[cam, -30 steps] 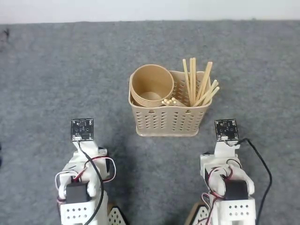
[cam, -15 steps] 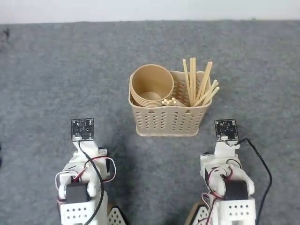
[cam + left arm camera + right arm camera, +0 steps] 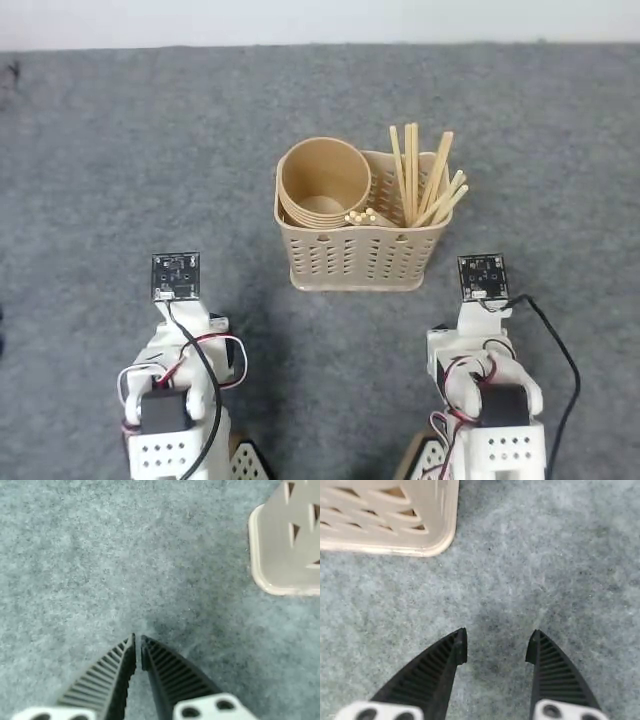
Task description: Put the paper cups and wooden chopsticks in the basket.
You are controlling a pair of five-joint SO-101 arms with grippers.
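basket (image 3: 355, 262) at frame centre; stacked paper cups (image 3: 325, 180) and wooden chopsticks (image 3: 412, 170) are held inside, lower ends hidden. left gripper (image 3: 138, 642) is seen nearly closed, right gripper (image 3: 497, 647) partly open, both empty.

You look down on a grey carpet (image 3: 110, 140), felt-like and faintly speckled, which reaches both sides and the near edge of the high view. Along the far side runs a pale strip (image 3: 320, 20), plain and bright. Light falls evenly, with only soft shadows.
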